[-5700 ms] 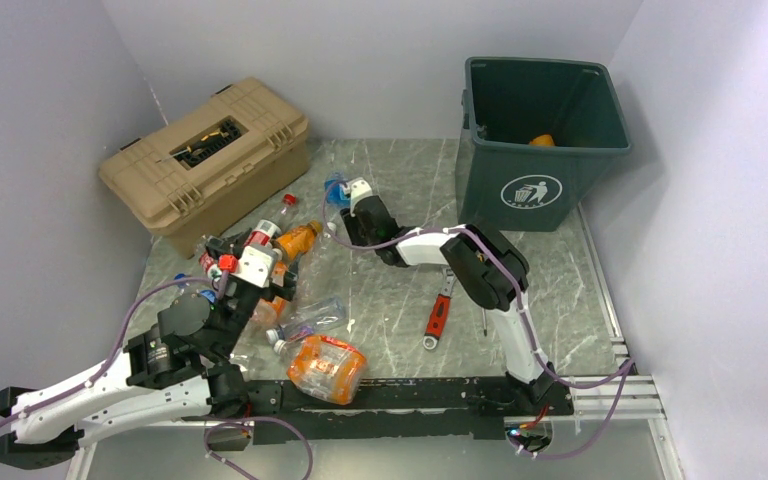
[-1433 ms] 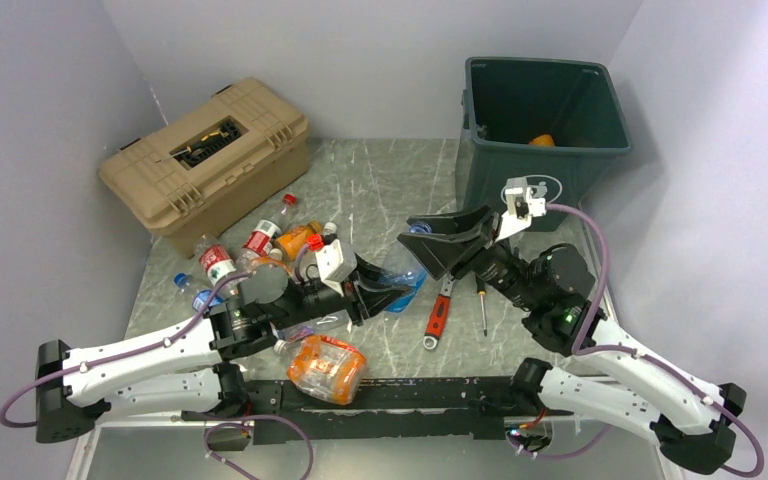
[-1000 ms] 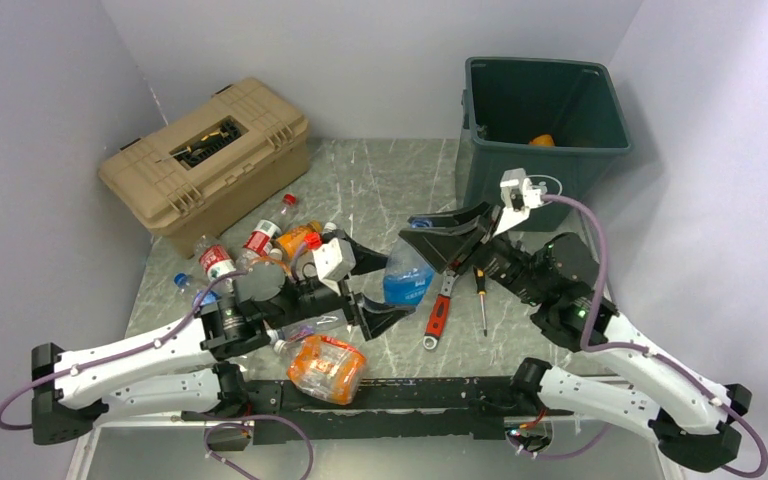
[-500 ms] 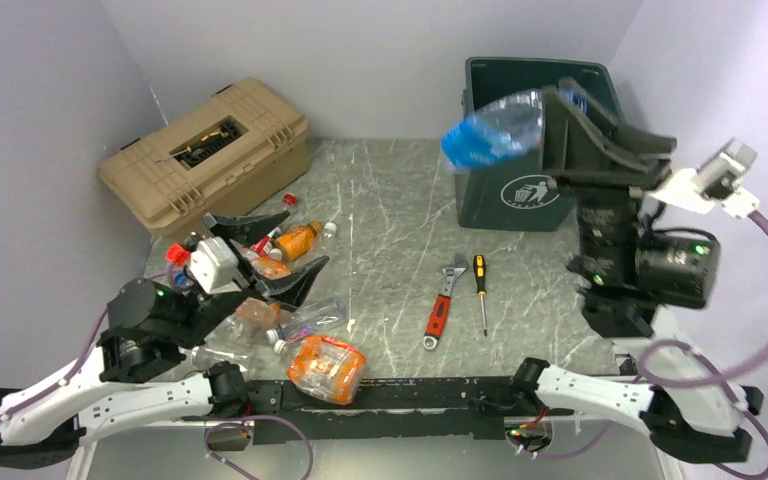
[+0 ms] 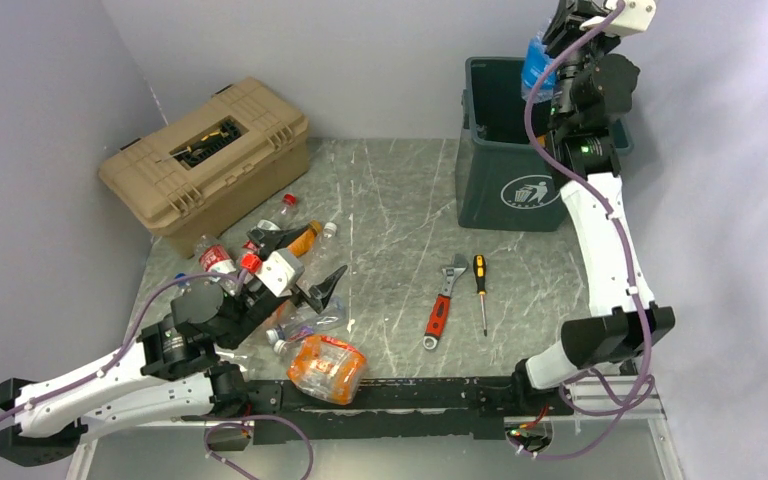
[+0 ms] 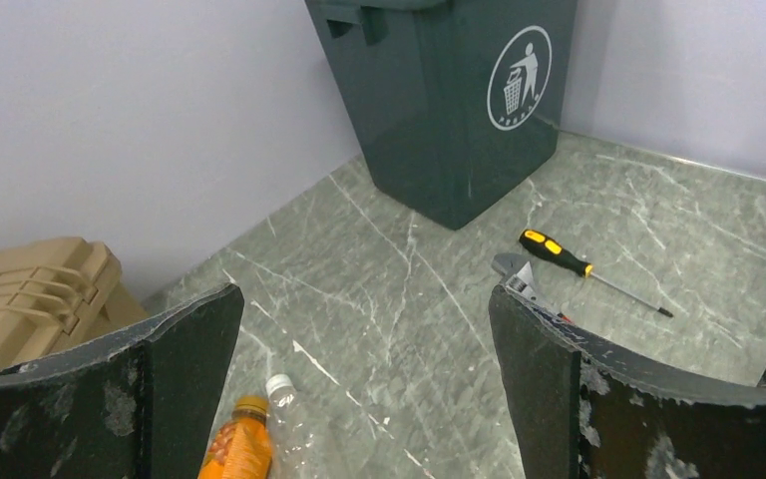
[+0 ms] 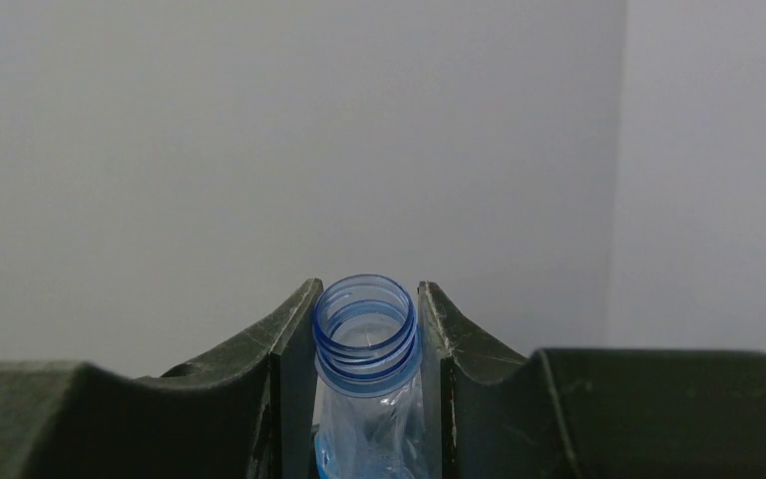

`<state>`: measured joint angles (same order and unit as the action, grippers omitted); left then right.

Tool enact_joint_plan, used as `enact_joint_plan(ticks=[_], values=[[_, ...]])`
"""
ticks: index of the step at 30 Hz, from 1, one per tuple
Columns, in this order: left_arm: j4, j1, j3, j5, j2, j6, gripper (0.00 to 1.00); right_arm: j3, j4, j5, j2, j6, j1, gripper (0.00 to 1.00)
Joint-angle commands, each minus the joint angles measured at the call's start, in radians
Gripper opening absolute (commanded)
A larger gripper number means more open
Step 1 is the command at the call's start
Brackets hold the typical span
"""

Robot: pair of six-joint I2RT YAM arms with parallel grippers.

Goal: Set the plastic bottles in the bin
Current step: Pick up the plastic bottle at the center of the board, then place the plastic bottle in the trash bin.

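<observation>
At the far left sits the tan toolbox [image 5: 205, 160]. My left tool [image 5: 305, 255] hangs with its jaws spread wide and nothing between them, well above the heap of crushed bottles [image 5: 260, 300] on the near left of the surface [image 5: 390, 200]; an orange bottle [image 6: 244, 439] lies below the left finger. Toward the right lie the red-handled wrench [image 5: 440, 305] and the screwdriver [image 5: 480, 290], side by side. The dark green bin [image 5: 520, 170] stands far right. High over its opening, my right tool [image 7: 367, 294] is pinched narrow on the neck of a clear blue-tinted bottle [image 7: 364, 334], open mouth outward.
</observation>
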<state>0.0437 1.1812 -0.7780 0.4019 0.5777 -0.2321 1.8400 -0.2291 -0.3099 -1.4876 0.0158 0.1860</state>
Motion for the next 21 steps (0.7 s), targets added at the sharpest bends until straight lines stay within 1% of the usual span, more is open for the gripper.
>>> enact_joint_plan(ticks=[1, 6, 9, 13, 21], values=[[-0.045, -0.002, 0.019, 0.03, -0.002, -0.01, 0.99, 0.014, -0.007, -0.013, -0.005, 0.009, -0.103, 0.0], [0.013, -0.003, 0.003, 0.022, 0.019, 0.005, 0.99, -0.076, 0.038, -0.013, -0.055, 0.009, -0.217, 0.0], [0.027, -0.002, 0.0, 0.007, 0.022, 0.02, 0.99, -0.107, 0.043, -0.013, -0.098, 0.009, -0.241, 0.0], [0.038, -0.003, -0.004, -0.011, 0.017, 0.04, 0.99, -0.093, 0.113, -0.013, -0.162, 0.009, -0.286, 0.0], [0.042, -0.015, -0.005, -0.029, 0.021, 0.051, 0.99, 0.018, 0.223, -0.013, -0.271, 0.009, -0.296, 0.0]])
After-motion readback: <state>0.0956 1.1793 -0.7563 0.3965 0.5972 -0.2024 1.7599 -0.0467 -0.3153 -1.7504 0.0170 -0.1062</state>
